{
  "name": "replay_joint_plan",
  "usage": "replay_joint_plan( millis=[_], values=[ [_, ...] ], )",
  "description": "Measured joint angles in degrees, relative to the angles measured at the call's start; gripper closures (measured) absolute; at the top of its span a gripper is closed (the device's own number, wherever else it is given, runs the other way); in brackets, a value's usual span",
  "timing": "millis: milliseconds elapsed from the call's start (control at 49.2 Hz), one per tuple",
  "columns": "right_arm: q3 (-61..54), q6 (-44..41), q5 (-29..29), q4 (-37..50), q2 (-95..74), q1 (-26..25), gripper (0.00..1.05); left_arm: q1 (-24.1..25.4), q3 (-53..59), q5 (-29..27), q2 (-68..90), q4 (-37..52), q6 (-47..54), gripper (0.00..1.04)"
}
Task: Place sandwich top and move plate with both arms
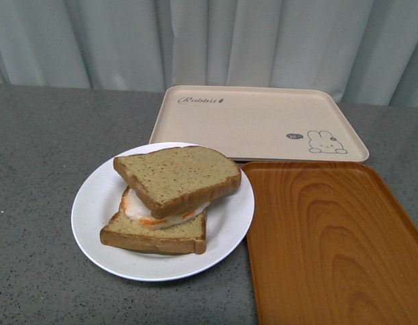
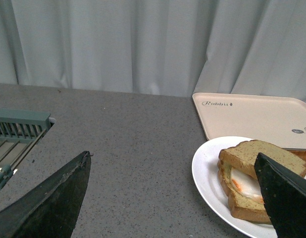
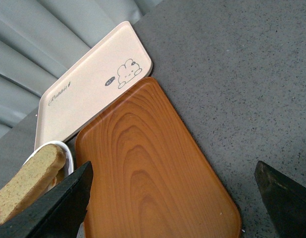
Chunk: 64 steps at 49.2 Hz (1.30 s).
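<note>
The plate [image 1: 90,217] lies edge to edge beside the orange tray [image 1: 331,237].

The sandwich top [image 1: 176,177] is seen as tan-brown w/ darker specks & crust, over a white egg [image 1: 138,210] tinged orange, on a bread slice [image 1: 155,237] of the same tan, on a plain white plate [image 1: 94,210]. The far tray [image 1: 256,122] is shown in beige w/ a rabbit print & dark script, the near tray [image 1: 331,244] in orange wood grain. The table [image 1: 40,149] is rendered grey w/ fine speckle, the curtain [image 1: 195,40] pale grey-white, the rack [image 2: 19,124] dull teal-green, & the fingers [image 2: 49,203] of the left gripper [image 2: 172,156] & right gripper [image 3: 174,166] black.
</note>
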State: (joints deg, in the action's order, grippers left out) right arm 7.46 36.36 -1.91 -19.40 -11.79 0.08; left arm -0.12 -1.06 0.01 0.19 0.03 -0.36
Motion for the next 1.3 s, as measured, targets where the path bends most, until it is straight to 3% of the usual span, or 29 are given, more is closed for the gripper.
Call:
replay_joint_plan(
  millis=[325, 406, 447, 508, 833, 1219, 1300],
  values=[
    [-0.6, -1.2, 0.3, 1.8, 1.2, 0.0, 0.11, 0.0, 0.0, 0.0, 0.0, 0.0, 0.0, 0.06],
    [-6.8, -15.8, 1.8, 16.1, 9.5, 0.0, 0.28, 0.0, 0.0, 0.0, 0.0, 0.0, 0.0, 0.06],
    [-6.9, -24.8, 1.9, 18.9, 11.4, 0.0, 0.39, 0.0, 0.0, 0.0, 0.0, 0.0, 0.0, 0.06],
    [-7.0, -30.7, 1.9, 19.2, 11.6, 0.0, 0.53, 0.0, 0.0, 0.0, 0.0, 0.0, 0.0, 0.06],
    [-7.1, -35.8, 1.9, 19.2, 11.6, 0.0, 1.04, 0.0, 0.0, 0.0, 0.0, 0.0, 0.0, 0.06],
    [-7.1, -36.1, 1.9, 19.2, 11.6, 0.0, 1.04, 0.0, 0.0, 0.0, 0.0, 0.0, 0.0, 0.06],
    [-7.1, -36.2, 1.9, 19.2, 11.6, 0.0, 0.93, 0.0, 0.0, 0.0, 0.0, 0.0, 0.0, 0.06]
  ],
)
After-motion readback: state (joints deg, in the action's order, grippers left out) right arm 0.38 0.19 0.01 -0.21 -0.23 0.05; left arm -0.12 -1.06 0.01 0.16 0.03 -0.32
